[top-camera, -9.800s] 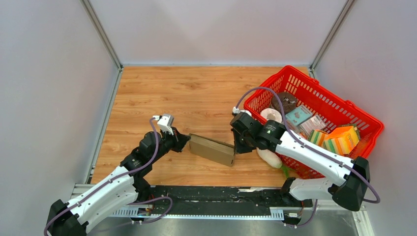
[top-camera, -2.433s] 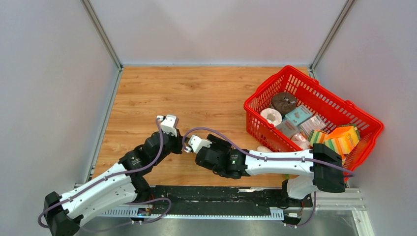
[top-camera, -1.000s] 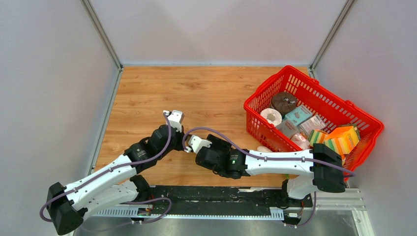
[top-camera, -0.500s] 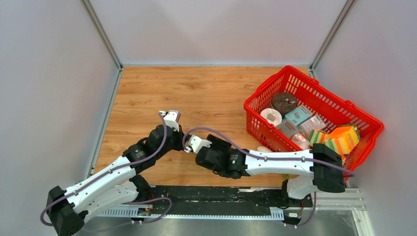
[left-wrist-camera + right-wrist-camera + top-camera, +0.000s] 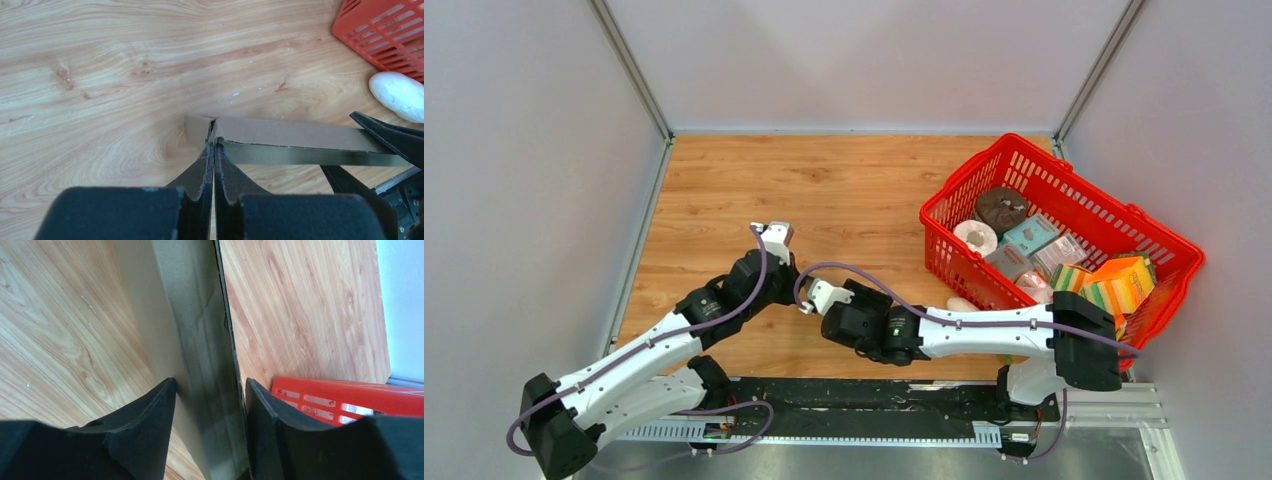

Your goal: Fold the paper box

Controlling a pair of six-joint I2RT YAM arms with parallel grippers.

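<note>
Squeezing in on the paper box [image 5: 295, 135] from both ends.
Since a second ago, clamps the left gripper [image 5: 214, 150] tight at one end corner, lower centre of the top view; narrows the right gripper [image 5: 209, 383] astride the other end, grip or not impossible to tell. Suggests a flap crease coming. Leaves bare table [image 5: 824, 180] above; crowds the red basket [image 5: 1014, 142] at right.

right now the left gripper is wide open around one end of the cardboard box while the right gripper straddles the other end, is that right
Not quite. The left gripper is shut, not wide open: the left wrist view shows its fingers pressed together on the end of the cardboard box. The right gripper does straddle the other end.
</note>
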